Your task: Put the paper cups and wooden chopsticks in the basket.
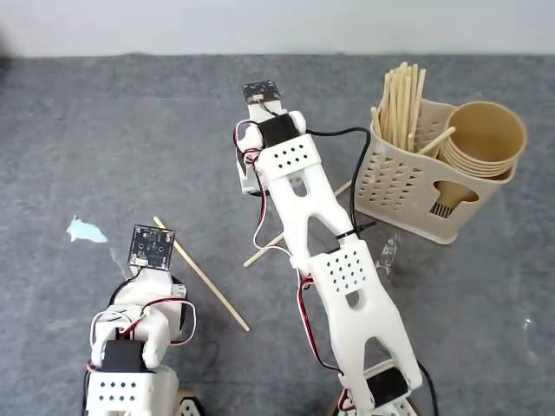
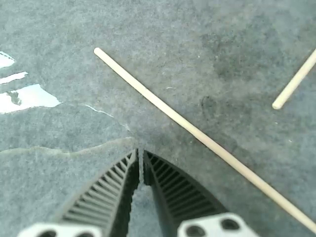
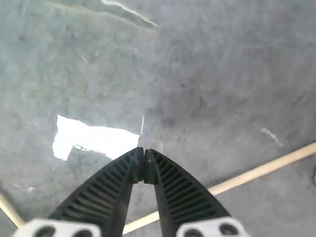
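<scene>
We log the left end effector [image 2: 142, 165] and right end effector [image 3: 143, 165] fully closed, both empty. A thin pale wooden chopstick [image 2: 197, 133] lies just beyond the left tips, not touching, lower left in the high view.

Two loose chopsticks [image 1: 201, 274] at centre frame. One basket [image 1: 403, 186], upper right, with one stack of paper cups [image 1: 483, 139] and one chopstick bundle [image 1: 401, 100], too packed to count.

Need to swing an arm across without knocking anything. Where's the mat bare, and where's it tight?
Bare: the far-left mat between the blue scrap and the back edge, and the near-right stretch between the right arm and the basket. Crowded: the middle, where a loose chopstick lies beside the left arm and the other chopstick runs under the right arm.
</scene>
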Robot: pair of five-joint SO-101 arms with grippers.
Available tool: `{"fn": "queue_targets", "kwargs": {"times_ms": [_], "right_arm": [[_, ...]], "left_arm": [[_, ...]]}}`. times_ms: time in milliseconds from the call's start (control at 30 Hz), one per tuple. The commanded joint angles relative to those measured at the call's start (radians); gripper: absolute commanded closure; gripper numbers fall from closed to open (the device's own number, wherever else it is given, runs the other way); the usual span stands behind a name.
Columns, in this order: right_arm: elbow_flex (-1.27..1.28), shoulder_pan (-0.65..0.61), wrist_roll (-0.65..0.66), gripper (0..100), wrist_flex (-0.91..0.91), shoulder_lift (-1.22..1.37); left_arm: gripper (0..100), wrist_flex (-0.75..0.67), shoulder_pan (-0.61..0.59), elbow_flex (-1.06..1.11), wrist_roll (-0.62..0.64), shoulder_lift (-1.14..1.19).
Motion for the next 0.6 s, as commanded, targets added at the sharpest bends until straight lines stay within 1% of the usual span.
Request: {"fn": "queue_targets", "kwargs": {"times_ms": [0, 67, 233, 333, 400, 467, 567], "right_arm": [[0.104, -0.016, -0.026, 98.6, 0.048, -0.157], [0.221, -0.025, -0.028, 98.6, 0.048, -0.239], [0.488, -0.025, -0.110, 98.6, 0.042, -0.426], [0.562, -0.013, -0.114, 98.6, 0.042, -0.464], [0.582, -0.002, -0.143, 98.4, 0.042, -0.464], [0.586, 0.008, -0.175, 95.4, 0.041, -0.463], [0.585, 0.024, -0.178, 85.1, 0.041, -0.446]], "left_arm": [[99, -0.015, -0.002, -0.007, -0.005, -0.009], [99, -0.015, -0.002, -0.007, -0.005, -0.009], [99, -0.015, -0.002, -0.007, -0.005, -0.009], [99, -0.015, -0.002, -0.007, -0.005, -0.009], [99, -0.015, -0.002, -0.007, -0.005, -0.009], [99, -0.015, -0.002, -0.007, -0.005, -0.009], [99, -0.015, -0.002, -0.007, -0.005, -0.009]]}}
